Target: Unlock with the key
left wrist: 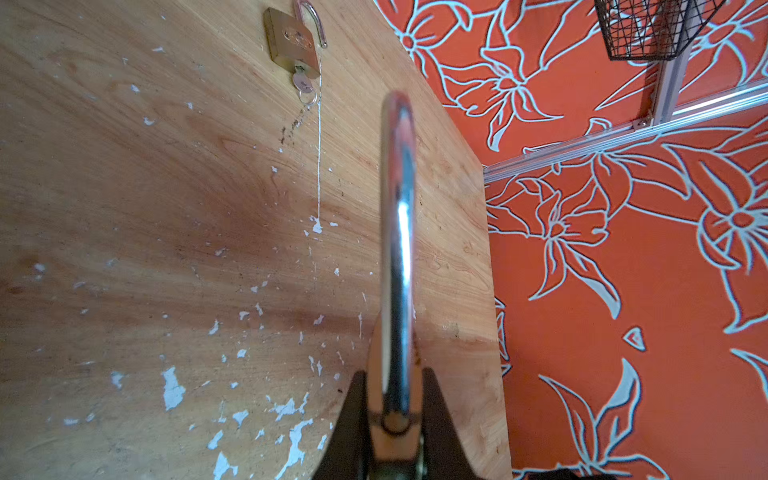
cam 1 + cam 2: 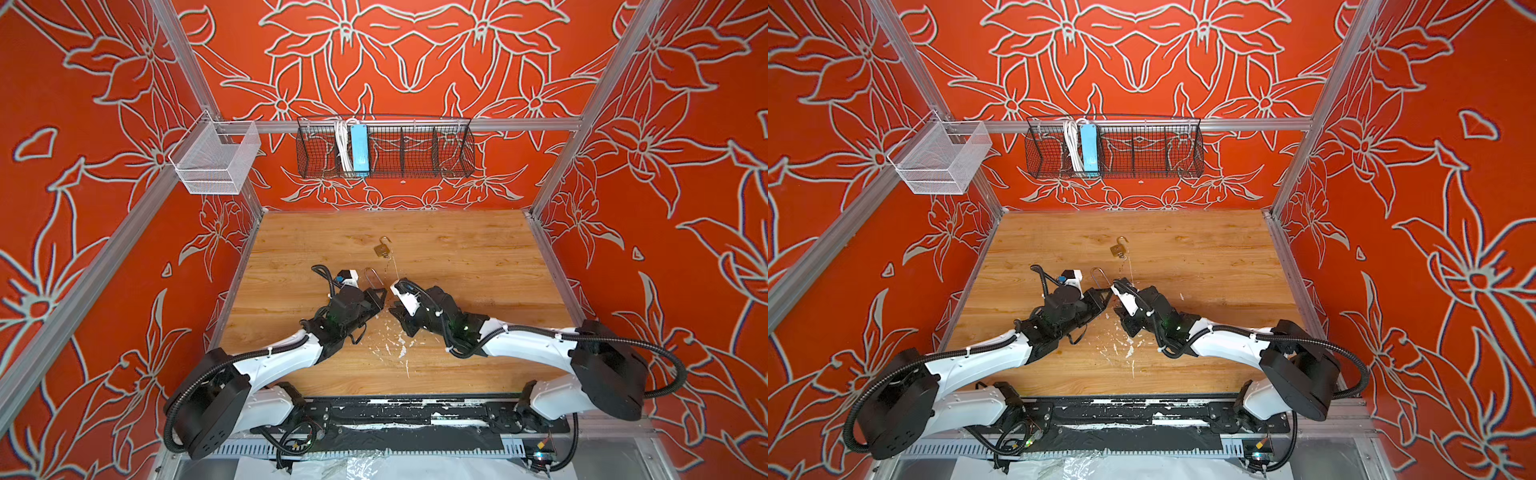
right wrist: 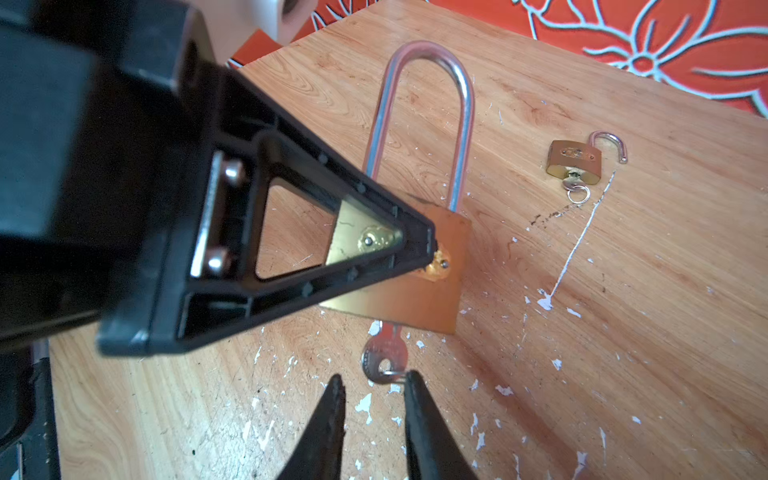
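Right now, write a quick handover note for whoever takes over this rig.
Left gripper: shut on the body of the long-shackle padlock, near the middle of the table.
Right gripper: open, tips at the head of the key, not gripping.
The key sits in that padlock's keyhole; the small padlock lies farther back, already open.
Done: key inserted, padlock braced.
Left: grip key, turn, free the shackle, which looks closed.

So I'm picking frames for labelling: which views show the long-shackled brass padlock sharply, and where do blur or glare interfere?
Left wrist view: the long-shackled brass padlock sits close and soft, its chrome shackle streaked with glare. Right wrist view: the padlock and its silver key are sharp. Both top views: it is small, with only its shackle showing.
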Robot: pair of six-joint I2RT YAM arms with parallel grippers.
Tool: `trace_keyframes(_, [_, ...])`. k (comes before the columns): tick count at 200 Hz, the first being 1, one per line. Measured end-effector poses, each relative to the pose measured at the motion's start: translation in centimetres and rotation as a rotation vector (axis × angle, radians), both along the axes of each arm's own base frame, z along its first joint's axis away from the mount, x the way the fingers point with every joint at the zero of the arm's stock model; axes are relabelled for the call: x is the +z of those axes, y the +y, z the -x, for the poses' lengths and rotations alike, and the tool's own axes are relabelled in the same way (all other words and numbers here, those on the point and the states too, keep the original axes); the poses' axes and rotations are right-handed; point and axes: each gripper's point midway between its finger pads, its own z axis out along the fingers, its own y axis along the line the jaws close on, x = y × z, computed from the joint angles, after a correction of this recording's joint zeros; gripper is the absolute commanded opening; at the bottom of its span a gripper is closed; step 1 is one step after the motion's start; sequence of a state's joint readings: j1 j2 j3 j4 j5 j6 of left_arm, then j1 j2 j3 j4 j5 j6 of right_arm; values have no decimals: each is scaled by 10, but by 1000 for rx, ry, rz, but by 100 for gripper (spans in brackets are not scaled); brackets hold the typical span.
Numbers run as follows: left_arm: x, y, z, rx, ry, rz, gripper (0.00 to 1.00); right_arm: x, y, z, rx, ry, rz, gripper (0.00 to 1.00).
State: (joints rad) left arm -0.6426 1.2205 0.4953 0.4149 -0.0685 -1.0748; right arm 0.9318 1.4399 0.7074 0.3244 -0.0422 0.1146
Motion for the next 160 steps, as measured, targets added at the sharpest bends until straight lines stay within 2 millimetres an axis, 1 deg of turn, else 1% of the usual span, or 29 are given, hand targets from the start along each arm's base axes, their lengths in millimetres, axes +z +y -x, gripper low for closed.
trace_keyframes(70, [3,0,-1,5,-12,7,0,-2,0,0,-1,5,4,28])
trace_keyframes(108, [5,0,-2,5,-17,11,0,-4,3,-3,-5,13,8,36])
trace_keyframes(145, [5,-1,-2,5,-16,14,0,-4,2,-4,-12,14,9,37])
trace_keyframes(160, [5,-1,-2,5,-16,14,0,-4,2,-4,-14,14,9,40])
